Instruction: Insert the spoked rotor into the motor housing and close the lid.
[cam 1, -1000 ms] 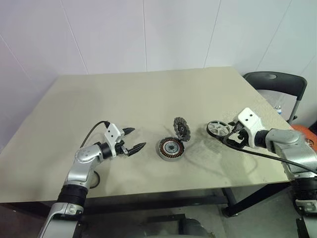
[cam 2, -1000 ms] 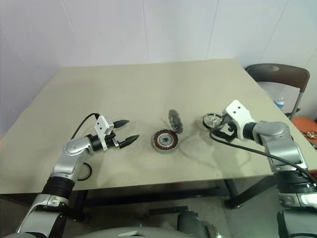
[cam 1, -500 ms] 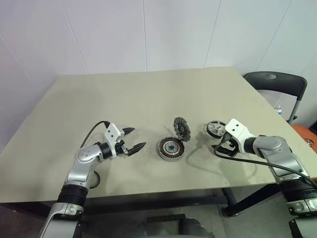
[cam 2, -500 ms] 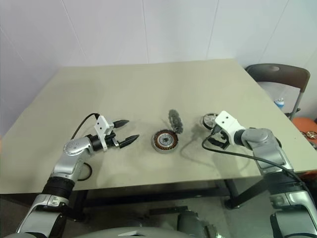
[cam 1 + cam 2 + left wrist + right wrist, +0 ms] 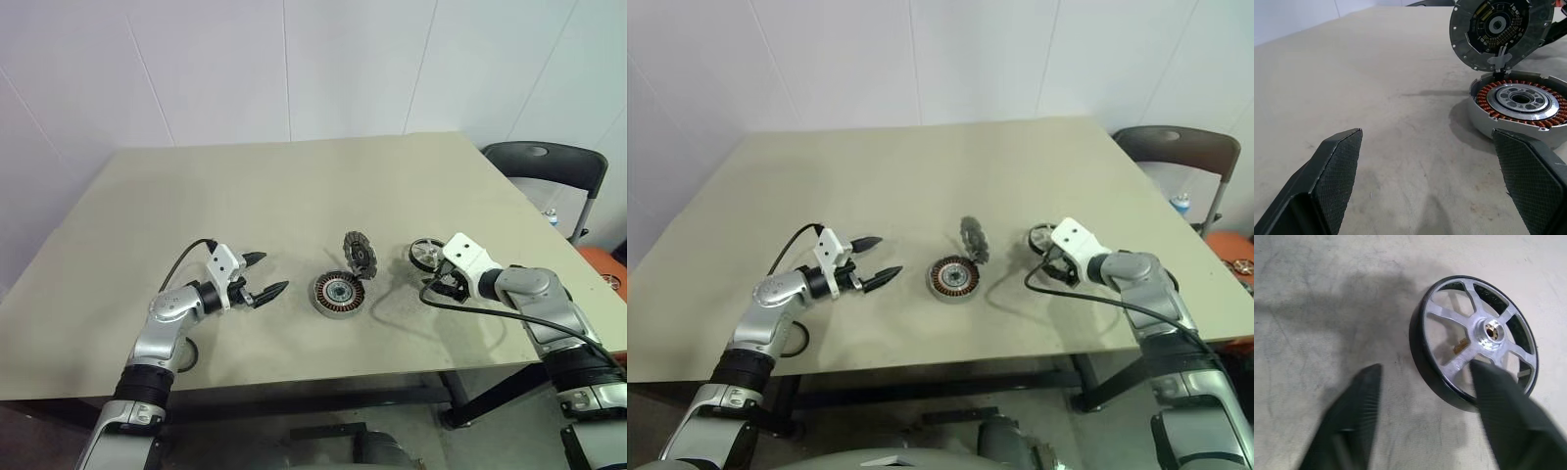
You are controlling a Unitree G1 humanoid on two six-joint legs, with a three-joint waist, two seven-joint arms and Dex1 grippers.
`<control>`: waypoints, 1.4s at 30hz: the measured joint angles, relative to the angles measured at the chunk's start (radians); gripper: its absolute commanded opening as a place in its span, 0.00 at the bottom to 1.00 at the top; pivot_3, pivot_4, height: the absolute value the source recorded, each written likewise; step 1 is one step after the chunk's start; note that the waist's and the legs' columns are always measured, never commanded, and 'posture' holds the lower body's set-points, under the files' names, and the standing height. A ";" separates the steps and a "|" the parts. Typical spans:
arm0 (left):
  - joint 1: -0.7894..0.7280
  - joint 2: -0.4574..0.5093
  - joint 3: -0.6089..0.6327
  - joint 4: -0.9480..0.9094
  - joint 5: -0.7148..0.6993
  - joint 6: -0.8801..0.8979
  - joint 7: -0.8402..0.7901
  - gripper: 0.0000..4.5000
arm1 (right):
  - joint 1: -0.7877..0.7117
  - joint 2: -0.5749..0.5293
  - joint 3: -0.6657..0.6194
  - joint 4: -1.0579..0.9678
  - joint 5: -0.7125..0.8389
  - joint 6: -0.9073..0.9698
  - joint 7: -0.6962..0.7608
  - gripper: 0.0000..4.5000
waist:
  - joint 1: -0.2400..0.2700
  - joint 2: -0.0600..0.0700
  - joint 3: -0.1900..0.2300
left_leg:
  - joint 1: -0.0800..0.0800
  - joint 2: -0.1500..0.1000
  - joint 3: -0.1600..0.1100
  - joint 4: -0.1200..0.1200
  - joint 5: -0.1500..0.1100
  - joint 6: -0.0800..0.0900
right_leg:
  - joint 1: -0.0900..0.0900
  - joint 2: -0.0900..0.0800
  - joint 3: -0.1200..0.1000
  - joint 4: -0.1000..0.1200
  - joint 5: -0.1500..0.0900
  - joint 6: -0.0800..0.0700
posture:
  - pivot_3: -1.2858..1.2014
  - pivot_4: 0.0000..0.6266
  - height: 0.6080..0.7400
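Right wrist view puts me over the spoked rotor point(image 5: 1474, 341), which lies flat on the table point(image 5: 245, 196) with its silver spokes and hub up and its dark rim showing. My right gripper point(image 5: 1422, 416) straddles the near rim: 1 finger overlaps the disc by the hub, the other is over bare table just beside the rim, and the jaws are partly open with nothing clamped yet. I judge this to be step 1, the pickup of the rotor, with the pinch not yet made. From the head camera the rotor sits well to the right of the motor housing point(image 5: 339, 294), whose copper windings ring a silver hub, and the hinged lid point(image 5: 360, 252) stands upright at its far edge, so the cavity is open to receive. My left gripper point(image 5: 257, 278) hovers left of the housing, jaws spread wide and empty, pointing toward it. Next I need to pinch the rim firmly, lift without tilting, carry the rotor left over the hub and lower it in square.
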 measured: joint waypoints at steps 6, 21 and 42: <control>0.000 0.000 0.000 0.000 0.000 0.000 0.002 1.00 | -0.015 0.003 0.000 0.022 -0.019 -0.021 -0.011 0.24 | 0.000 0.000 0.000 | 0.000 0.000 0.000 0.000 0.000 0.000 | 0.000 0.000 0.000 0.000 0.000 0.000 | 0.52 0.00 1.00; 0.000 -0.004 0.000 0.000 0.001 0.000 0.012 1.00 | -0.028 0.010 0.001 0.042 -0.032 -0.046 0.001 0.01 | -0.001 0.000 0.000 | 0.000 0.000 0.000 0.000 0.000 0.000 | 0.000 0.000 0.000 0.000 0.000 0.000 | 0.52 0.00 1.00; -0.001 -0.006 -0.003 0.000 0.017 -0.001 0.002 1.00 | -0.087 -0.094 -0.017 -0.402 0.158 0.158 0.251 0.01 | 0.002 0.000 0.000 | 0.000 0.000 0.000 0.001 0.000 0.000 | 0.000 0.000 0.000 0.000 0.000 0.000 | 0.52 0.00 1.00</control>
